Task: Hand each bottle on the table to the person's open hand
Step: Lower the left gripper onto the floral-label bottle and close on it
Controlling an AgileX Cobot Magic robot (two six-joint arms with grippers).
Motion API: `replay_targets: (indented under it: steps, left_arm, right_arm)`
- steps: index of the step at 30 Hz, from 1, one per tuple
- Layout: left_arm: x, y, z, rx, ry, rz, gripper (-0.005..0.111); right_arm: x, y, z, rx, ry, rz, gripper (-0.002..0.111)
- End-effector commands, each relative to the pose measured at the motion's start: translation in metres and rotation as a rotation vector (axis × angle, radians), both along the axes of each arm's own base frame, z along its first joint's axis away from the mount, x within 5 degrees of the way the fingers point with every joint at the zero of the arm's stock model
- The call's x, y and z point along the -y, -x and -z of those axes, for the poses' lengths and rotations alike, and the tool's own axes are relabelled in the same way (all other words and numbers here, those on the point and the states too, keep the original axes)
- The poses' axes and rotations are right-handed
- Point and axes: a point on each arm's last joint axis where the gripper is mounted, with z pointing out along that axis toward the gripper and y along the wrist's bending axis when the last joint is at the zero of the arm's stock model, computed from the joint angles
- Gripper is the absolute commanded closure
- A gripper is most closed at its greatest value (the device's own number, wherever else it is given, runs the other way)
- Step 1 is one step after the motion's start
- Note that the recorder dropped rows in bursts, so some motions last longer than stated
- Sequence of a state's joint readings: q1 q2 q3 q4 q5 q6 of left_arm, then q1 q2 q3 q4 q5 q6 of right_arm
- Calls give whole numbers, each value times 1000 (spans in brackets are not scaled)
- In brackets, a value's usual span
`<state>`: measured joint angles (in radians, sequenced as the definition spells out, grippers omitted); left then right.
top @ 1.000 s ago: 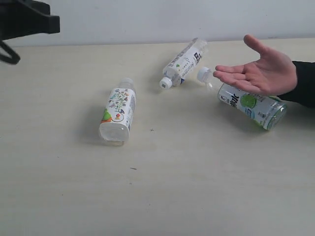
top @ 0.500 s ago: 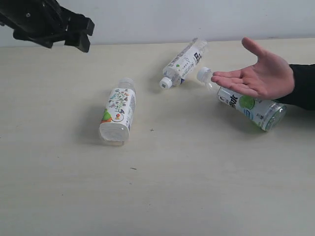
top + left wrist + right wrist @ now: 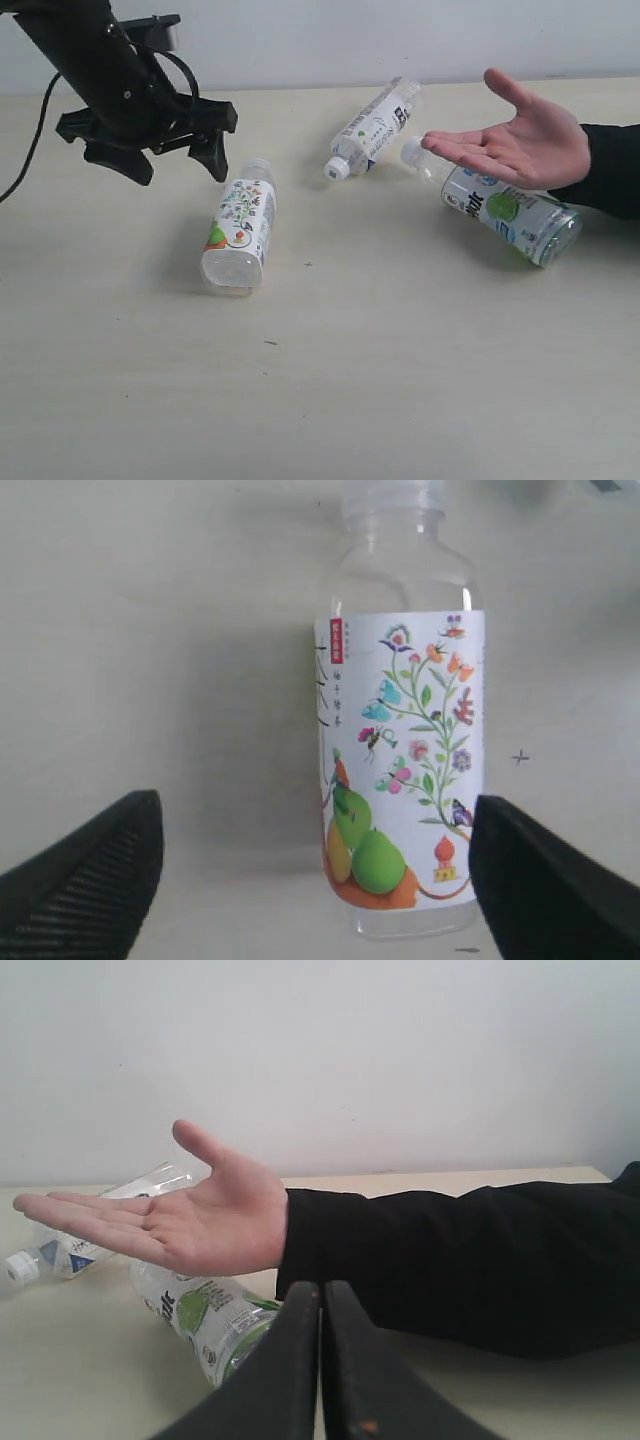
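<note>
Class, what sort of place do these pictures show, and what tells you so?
Probably a robot test bench: a pale table by a plain wall, a black gripper, and bottles beside an open hand.

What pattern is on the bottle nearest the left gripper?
White label with colourful flowers, butterflies and green fruit; best in left wrist view.

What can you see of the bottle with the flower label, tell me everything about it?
The flower-label bottle is clear plastic with a pale cap. Its white wrap is printed with flowers, butterflies and green fruit. It lies on its side on the table, with its base toward the exterior camera and its cap pointing away. The left gripper hovers open close beside it, not touching it.
</note>
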<state>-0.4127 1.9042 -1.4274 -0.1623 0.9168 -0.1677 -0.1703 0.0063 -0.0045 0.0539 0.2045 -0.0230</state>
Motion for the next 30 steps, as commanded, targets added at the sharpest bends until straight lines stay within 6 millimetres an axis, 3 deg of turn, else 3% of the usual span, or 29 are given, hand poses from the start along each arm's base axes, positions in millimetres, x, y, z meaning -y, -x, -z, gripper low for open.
replay_targets:
  steps: [1,4,11,22,30]
  left_arm:
    - [10,2,12,-58,8,17,27]
    - [26,5,26,-64,-5,55,27]
    - [58,2,36,-41,3,72,27]
    - [56,-4,49,-36,-64,53,27]
    - [58,-4,80,-102,-101,58,27]
  right_arm:
    - [0,0,1,5,5,5,107]
    - [0,0,1,5,5,5,107]
    - [0,0,1,5,5,5,107]
    - [0,0,1,5,3,5,107]
    - [0,0,1,5,3,5,107]
